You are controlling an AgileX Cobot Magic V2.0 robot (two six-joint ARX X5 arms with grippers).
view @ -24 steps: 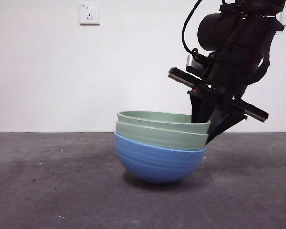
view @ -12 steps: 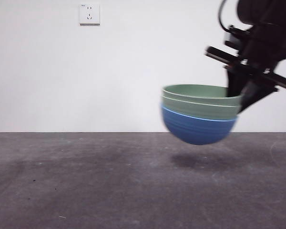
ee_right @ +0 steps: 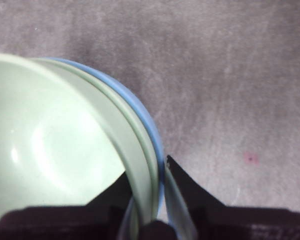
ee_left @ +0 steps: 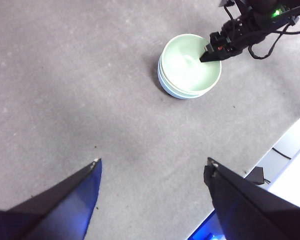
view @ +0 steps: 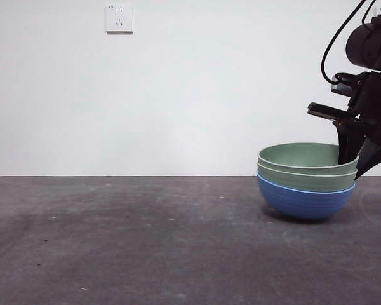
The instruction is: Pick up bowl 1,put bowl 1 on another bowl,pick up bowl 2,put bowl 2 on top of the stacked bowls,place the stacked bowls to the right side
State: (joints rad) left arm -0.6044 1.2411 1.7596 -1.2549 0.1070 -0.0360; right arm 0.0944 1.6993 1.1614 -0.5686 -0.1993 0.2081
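Stacking looks done: your right tool [ee_right: 149, 212] pinches the rim of the blue ribbed bowl [view: 303, 201] holding two nested pale green bowls [view: 307, 167], resting on the grey surface [view: 146, 241]; release remains, left tool [ee_left: 152, 167] spread.

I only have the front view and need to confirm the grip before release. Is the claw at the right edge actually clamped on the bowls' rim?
Observer: Yes. In the right wrist view the right claw has one jaw inside the stacked bowls and one outside, pinching all three rims.
Operator: Which arm is it? My view can't tell.
Observer: The right one. The left wrist view looks down from high up, showing the other arm at the stack's rim.
Operator: And the left claw?
Observer: The left claw is open, holding nothing, well above the table.
Operator: Anything inside the top bowl?
Observer: No, from above its pale green interior shows only glare.
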